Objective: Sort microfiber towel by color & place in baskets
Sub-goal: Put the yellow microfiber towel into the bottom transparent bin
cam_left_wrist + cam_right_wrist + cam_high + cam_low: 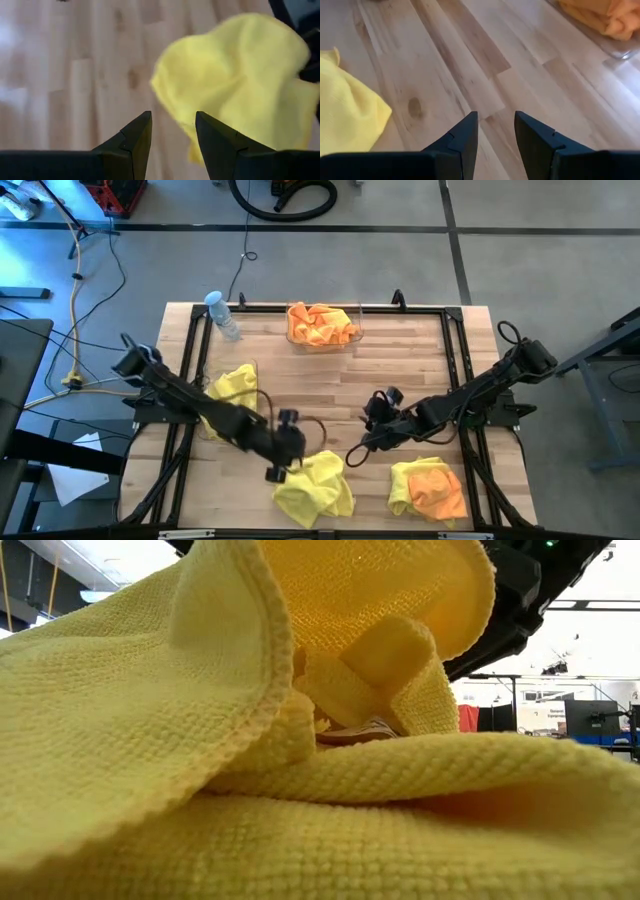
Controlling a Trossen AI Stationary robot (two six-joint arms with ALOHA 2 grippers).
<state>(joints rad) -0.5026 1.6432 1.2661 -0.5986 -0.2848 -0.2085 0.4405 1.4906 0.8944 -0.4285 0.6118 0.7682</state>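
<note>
Left gripper (276,472) moves above the edge of a yellow towel (315,488) near the front of the table (400,350), jaws apart, nothing between them. Right gripper (376,402) hovers mid-table, jaws apart, empty. Orange towels fill the far basket (322,326); yellow ones in the left basket (228,392). Yellow-and-orange pile (430,490) front right.
</note>
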